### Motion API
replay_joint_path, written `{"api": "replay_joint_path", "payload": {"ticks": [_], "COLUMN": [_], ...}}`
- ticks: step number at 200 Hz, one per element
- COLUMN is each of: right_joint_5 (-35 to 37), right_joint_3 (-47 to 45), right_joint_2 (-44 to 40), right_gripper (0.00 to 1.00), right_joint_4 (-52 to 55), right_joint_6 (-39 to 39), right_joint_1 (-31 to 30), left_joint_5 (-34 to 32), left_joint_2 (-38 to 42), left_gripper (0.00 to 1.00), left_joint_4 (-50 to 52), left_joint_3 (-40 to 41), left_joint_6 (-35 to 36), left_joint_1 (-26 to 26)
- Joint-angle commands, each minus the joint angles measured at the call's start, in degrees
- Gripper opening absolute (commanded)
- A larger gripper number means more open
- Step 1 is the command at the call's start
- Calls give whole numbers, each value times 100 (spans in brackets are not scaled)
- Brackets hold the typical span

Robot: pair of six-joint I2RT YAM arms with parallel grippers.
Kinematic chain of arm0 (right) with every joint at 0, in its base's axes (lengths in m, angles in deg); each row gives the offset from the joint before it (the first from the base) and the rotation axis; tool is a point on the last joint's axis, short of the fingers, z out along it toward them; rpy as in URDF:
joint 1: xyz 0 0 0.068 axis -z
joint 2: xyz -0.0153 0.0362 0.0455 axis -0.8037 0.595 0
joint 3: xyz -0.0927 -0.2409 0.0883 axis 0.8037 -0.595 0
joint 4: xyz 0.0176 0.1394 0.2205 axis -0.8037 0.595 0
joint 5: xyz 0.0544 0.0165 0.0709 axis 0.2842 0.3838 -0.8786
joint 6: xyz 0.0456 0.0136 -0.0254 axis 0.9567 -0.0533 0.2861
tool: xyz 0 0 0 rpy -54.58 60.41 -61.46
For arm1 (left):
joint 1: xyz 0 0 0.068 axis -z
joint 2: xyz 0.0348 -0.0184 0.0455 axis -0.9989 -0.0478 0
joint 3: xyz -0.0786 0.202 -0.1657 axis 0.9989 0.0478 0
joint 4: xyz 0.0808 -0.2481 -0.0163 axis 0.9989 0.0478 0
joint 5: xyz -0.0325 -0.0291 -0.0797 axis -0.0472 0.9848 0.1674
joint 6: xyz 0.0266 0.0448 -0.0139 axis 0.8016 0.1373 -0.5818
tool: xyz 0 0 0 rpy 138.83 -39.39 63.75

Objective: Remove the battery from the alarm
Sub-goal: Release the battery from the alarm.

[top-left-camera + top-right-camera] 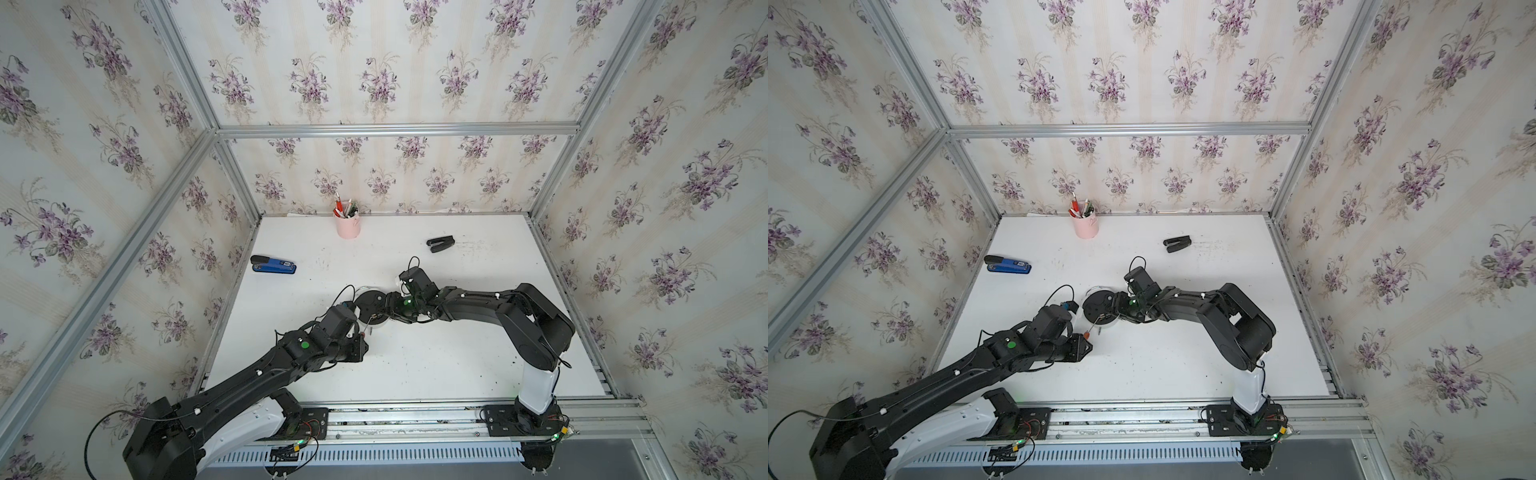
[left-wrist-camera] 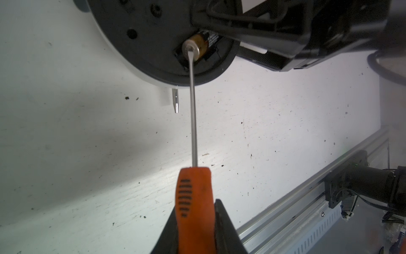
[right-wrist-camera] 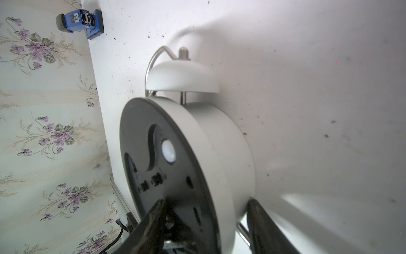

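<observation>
Near the centre of both top views, on the white surface (image 1: 415, 365), the alarm (image 1: 371, 305) lies with its black back up. The right tool (image 3: 208, 224) is clamped across its body, with one finger on the back. The left tool (image 2: 195, 220) is closed on the orange handle of a screwdriver (image 2: 193, 123). The screwdriver's tip touches the metal end of the battery (image 2: 198, 45), upper middle in the left wrist view, which sits in an open slot in the alarm's back.
</observation>
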Motion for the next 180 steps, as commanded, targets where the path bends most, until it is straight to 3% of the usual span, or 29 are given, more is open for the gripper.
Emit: {"api": "replay_joint_path", "payload": {"ticks": [1, 90, 142, 162, 180], "right_joint_5": [-269, -274, -247, -189, -142], "right_joint_3": [-59, 197, 182, 162, 245], "right_joint_2": [125, -285, -429, -569, -764], "right_gripper": [60, 64, 69, 69, 69], "right_joint_4": [935, 823, 814, 835, 957], "right_joint_6": [-30, 7, -39, -86, -243], "right_joint_1": [-113, -76, 61, 178, 285], "left_joint_5": [375, 135, -150, -318, -956], "left_joint_2": [44, 466, 969, 1143, 1497], "left_gripper": [0, 0, 0, 0, 0], "left_joint_4": [-1379, -831, -229, 11, 644], "left_joint_3": [-48, -67, -165, -198, -323], "left_joint_6": [277, 351, 431, 365, 63], "left_joint_1": [16, -5, -302, -374, -374]}}
